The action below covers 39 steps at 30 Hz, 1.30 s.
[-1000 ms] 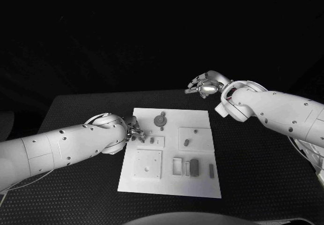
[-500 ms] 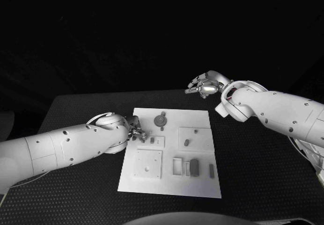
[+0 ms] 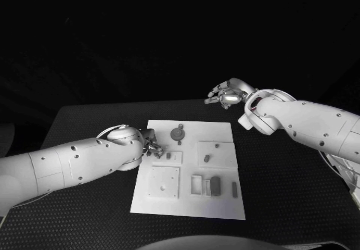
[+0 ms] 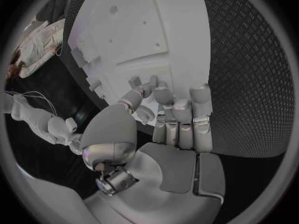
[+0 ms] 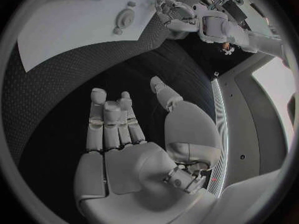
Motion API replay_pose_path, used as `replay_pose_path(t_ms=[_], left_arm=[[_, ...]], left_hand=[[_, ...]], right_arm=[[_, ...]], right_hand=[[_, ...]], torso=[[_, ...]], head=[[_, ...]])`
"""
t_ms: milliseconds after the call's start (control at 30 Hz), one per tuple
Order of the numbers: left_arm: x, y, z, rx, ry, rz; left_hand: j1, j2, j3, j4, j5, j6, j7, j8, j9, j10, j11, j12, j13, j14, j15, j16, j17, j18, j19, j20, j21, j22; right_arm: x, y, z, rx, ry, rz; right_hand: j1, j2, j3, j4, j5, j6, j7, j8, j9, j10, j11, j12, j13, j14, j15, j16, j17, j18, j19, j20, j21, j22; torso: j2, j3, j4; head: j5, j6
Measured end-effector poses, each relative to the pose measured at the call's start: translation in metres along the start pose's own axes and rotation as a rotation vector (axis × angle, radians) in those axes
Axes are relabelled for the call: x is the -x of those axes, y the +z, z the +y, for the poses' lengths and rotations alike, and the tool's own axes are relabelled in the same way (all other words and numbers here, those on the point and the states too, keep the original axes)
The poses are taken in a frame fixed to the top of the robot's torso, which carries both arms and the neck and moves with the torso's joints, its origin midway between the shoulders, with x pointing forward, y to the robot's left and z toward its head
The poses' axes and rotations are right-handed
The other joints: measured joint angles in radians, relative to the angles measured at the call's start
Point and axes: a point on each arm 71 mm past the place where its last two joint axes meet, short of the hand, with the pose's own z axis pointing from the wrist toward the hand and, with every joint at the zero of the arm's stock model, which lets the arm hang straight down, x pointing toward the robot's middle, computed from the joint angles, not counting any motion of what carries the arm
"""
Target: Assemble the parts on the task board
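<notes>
head view: the left hand [image 3: 152, 147] lies low at the far half of the white task board's left edge, mostly hidden behind its own forearm. left wrist view shows its fingers [image 4: 181, 117] curled together over the board; it may pinch a small part, but i cannot tell. the right hand [image 3: 227, 95] hovers well beyond the board's far corner, fingers loosely apart and holding nothing. grey parts [image 3: 215, 186] sit in recesses nearer the robot than the left hand.

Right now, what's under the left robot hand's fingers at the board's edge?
The left robot hand sits over the task board, its fingers curled by a small raised square. Whether they pinch a part is hidden.
</notes>
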Motion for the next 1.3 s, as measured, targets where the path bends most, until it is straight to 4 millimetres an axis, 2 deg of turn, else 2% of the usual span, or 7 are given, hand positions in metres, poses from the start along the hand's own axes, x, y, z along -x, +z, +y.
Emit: replay_pose_path(t_ms=[133,233,333,533,1100,1233,1300], left_arm=[[-0.0004,0.0001,0.0002,-0.001,-0.002,0.002],[-0.0016,0.0002,0.0003,-0.002,-0.003,0.005],[-0.0041,0.0004,0.0003,-0.004,-0.004,0.014],[-0.005,0.0005,0.0005,-0.006,-0.012,0.021],[-0.0051,0.0011,0.0041,-0.002,-0.024,0.027],[-0.0052,0.0004,0.0058,-0.005,-0.029,0.027],[-0.0052,0.0002,0.0065,-0.007,-0.031,0.027]], left_hand=[[-0.016,-0.016,0.021,0.021,-0.023,0.001,0.0,0.001,0.04,0.0,0.0,0.0,-0.001,0.0,0.0,-0.001,0.002,0.0,0.0,0.0,0.0,0.0],[-0.031,-0.031,0.033,0.034,-0.077,0.002,0.0,0.026,0.052,0.002,-0.002,0.0,-0.005,0.002,-0.002,-0.007,0.004,0.0,0.0,0.0,0.0,0.0],[-0.051,-0.048,0.021,0.057,-0.102,0.024,-0.021,0.054,0.15,0.026,-0.019,0.0,-0.006,0.023,-0.023,-0.008,0.005,0.0,0.016,-0.013,0.0,0.0],[-0.086,-0.082,0.015,0.1,-0.187,0.019,-0.027,0.037,0.146,0.024,-0.026,0.0,-0.007,0.035,-0.036,-0.012,0.008,0.0,0.013,-0.024,0.0,0.001],[-0.112,-0.108,0.018,0.127,-0.215,0.017,-0.028,0.029,0.146,0.02,-0.024,0.0,-0.008,0.043,-0.047,-0.016,0.01,0.007,0.014,-0.025,-0.004,0.001],[-0.123,-0.12,0.01,0.141,-0.28,0.012,-0.026,0.029,0.149,0.012,-0.023,0.0,-0.009,0.037,-0.052,-0.019,0.012,0.013,0.007,-0.025,-0.009,0.0],[-0.134,-0.108,-0.03,0.127,-0.285,0.005,-0.025,0.029,0.155,0.007,-0.021,0.0,-0.009,0.034,-0.056,-0.019,0.015,0.013,0.002,-0.026,-0.009,0.0]], right_arm=[[0.0,0.0,0.0,0.0,0.0,0.0],[0.0001,-0.0001,-0.0002,0.0,0.0,0.0],[0.0002,-0.0001,-0.0003,-0.001,0.0,0.0],[0.0002,0.0001,-0.0004,-0.001,0.0,0.0],[0.0003,0.0003,-0.0007,-0.002,-0.001,0.0],[0.0004,0.0005,-0.001,-0.003,-0.001,0.0],[0.0004,0.0005,-0.0011,-0.003,-0.001,0.0]], right_hand=[[0.0,0.0,0.0,0.0,0.0,-0.001,0.001,0.0,0.0,0.0,0.0,0.0,0.0,0.0,0.0,0.0,0.0,0.0,0.0,0.0,-0.004,0.0],[0.0,0.0,0.0,0.0,0.0,-0.001,0.001,0.0,0.0,0.0,0.0,0.0,-0.001,0.0,0.0,0.0,0.0,0.0,0.0,0.0,-0.004,0.0],[0.0,0.0,0.0,0.0,0.0,-0.001,0.001,0.0,0.0,0.0,0.0,0.0,-0.001,0.0,0.0,0.0,0.0,-0.001,0.0,0.0,-0.004,0.0],[0.0,0.0,0.0,0.0,0.0,-0.003,-0.001,0.0,0.0,0.0,0.0,0.0,-0.001,0.0,0.0,0.0,0.0,-0.001,0.0,0.0,-0.004,0.0],[0.0,0.0,0.0,0.0,0.0,-0.002,-0.001,0.0,-0.001,0.0,0.0,0.0,-0.002,0.0,0.0,0.0,-0.001,0.002,0.0,0.0,-0.004,0.0],[0.0,0.0,0.0,0.0,0.0,-0.001,-0.002,0.0,-0.001,0.0,0.0,0.0,-0.002,0.0,0.0,0.0,-0.001,0.002,0.0,0.0,-0.004,0.0],[0.0,0.0,0.0,0.0,0.0,-0.003,-0.001,0.0,-0.001,0.0,0.0,0.0,-0.002,0.0,0.0,0.0,-0.001,0.002,0.0,0.0,-0.004,0.0]], torso=[[0.0,-0.0001,0.0006],[0.0,-0.0001,0.0005],[0.0,-0.0001,0.0005],[0.0,-0.0001,0.0004],[0.0,0.0004,-0.0006],[0.0,0.0003,-0.0007],[0.0,0.0001,-0.0007]], head=[[-0.001,0.0],[-0.002,-0.001],[-0.002,-0.001],[-0.002,0.0],[-0.001,0.0],[-0.002,0.0],[-0.002,0.0]])
